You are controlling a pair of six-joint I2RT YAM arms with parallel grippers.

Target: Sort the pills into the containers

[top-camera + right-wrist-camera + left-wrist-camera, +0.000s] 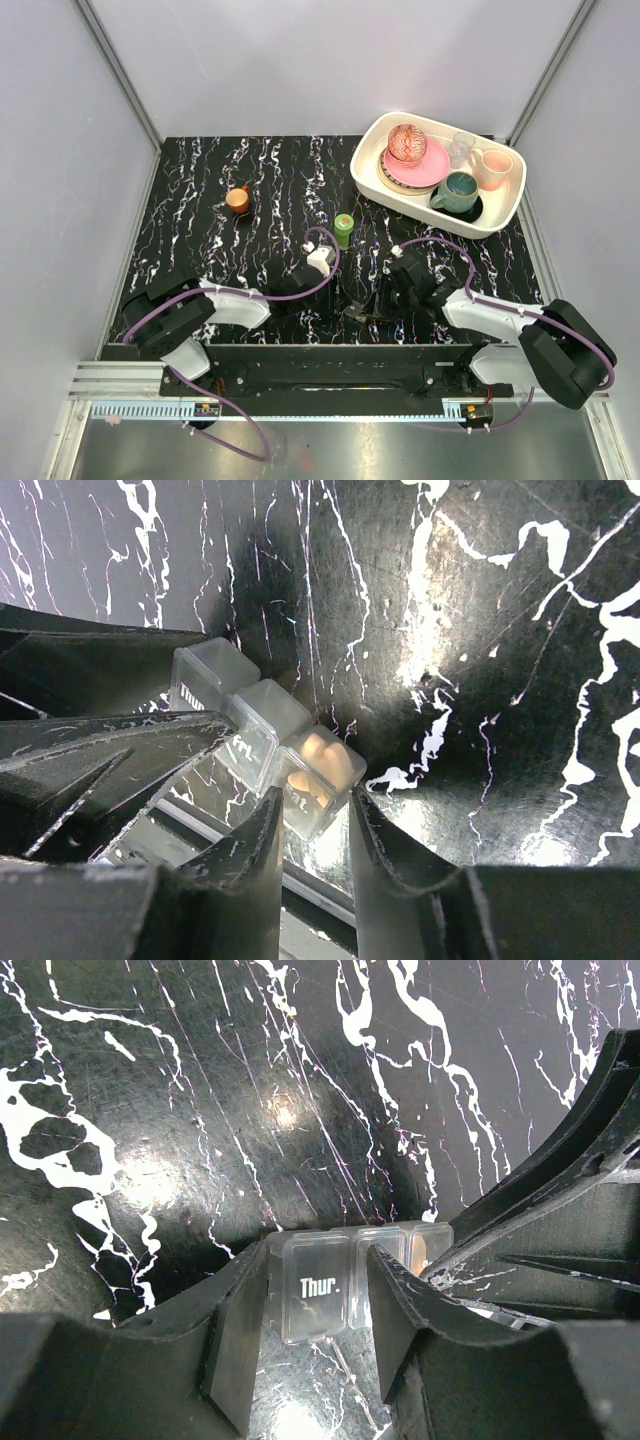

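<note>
Pill box (385,1248) at middle of near edge of tabletop (250,200), between both arms. Left gripper (320,1265) partway closed, clamped across the "Thur." compartment. Right gripper (315,805) partway closed, clamped across end compartment with pale orange pills (318,758) inside. Green bottle (344,229) upright further back, apart from the box.

Our black-and-white arms
We see white shells and black joints on the left arm (235,305) and right arm (490,315), purple cables (290,295) alongside, and scuffed black fingers (235,1330) on the left end effector (320,1260).
</note>
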